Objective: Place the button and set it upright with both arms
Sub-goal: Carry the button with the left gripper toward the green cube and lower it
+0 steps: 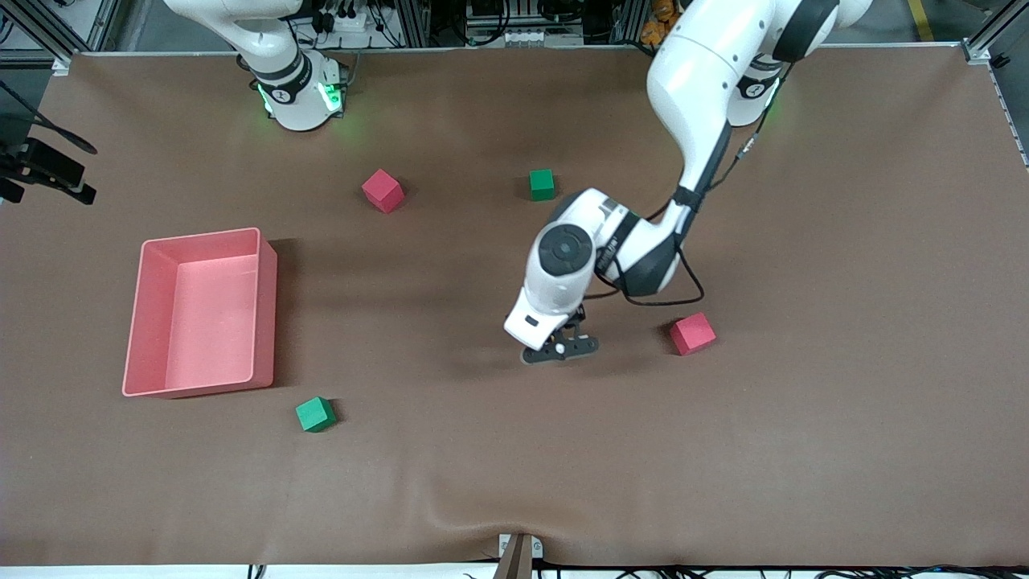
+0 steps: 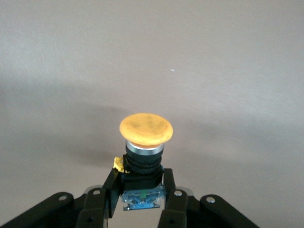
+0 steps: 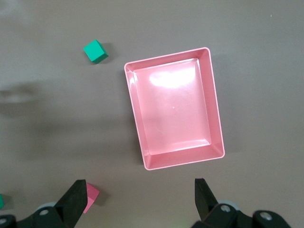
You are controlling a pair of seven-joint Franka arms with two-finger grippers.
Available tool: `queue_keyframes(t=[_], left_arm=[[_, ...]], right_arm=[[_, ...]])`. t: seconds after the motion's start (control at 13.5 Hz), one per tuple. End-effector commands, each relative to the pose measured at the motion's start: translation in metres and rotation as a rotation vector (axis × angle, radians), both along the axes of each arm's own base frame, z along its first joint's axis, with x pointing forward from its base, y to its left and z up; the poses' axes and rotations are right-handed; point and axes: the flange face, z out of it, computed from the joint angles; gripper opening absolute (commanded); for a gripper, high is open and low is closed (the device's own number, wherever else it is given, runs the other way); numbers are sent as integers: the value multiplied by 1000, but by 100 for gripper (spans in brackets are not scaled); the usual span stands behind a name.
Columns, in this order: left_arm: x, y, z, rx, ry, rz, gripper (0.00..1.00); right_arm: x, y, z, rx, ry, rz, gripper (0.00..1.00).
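Observation:
The button (image 2: 145,129) has a round orange cap on a black body with a blue base. My left gripper (image 2: 141,187) is shut on the black body, and the cap points away from the wrist toward the brown table. In the front view the left gripper (image 1: 560,350) is low over the middle of the table, beside a red cube (image 1: 692,333), and hides the button. My right gripper (image 3: 140,199) is open and empty, high over the table beside the pink tray (image 3: 216,118). It is at the far left edge of the front view.
The pink tray (image 1: 137,322) is empty and sits toward the right arm's end. A red cube (image 1: 382,190) and a green cube (image 1: 542,184) lie nearer the bases. Another green cube (image 1: 315,414) lies nearer the front camera than the tray.

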Motion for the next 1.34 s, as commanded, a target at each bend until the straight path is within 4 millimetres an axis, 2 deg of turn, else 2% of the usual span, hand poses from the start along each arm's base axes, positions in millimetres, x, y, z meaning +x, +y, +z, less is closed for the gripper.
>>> queue_keyframes(t=[0.0,0.15,0.3,0.45,0.59,0.96,1.04,1.26], left_arm=[[-25,-28,25,71,-144,75,0],[-38,-44,26,104,-244,167,0],[-67,-72,13,139,-355,208,0],[-79,-83,7,140,-443,282,0],[-99,-99,-3,138,-482,292,0],[-141,-118,-56,186,-602,339,0],[-156,-123,-69,210,-616,343,0],[-176,-130,-79,240,-629,357,0]], right_arm=[[9,3,-10,14,-17,12,100],[7,1,-10,15,-9,7,100],[6,-2,-6,14,-20,1,100],[5,-1,-6,15,-15,0,100],[4,4,-7,16,-4,6,100],[5,-1,-8,16,-9,-2,100],[5,0,-8,16,-3,0,100],[3,6,-8,17,13,9,100]])
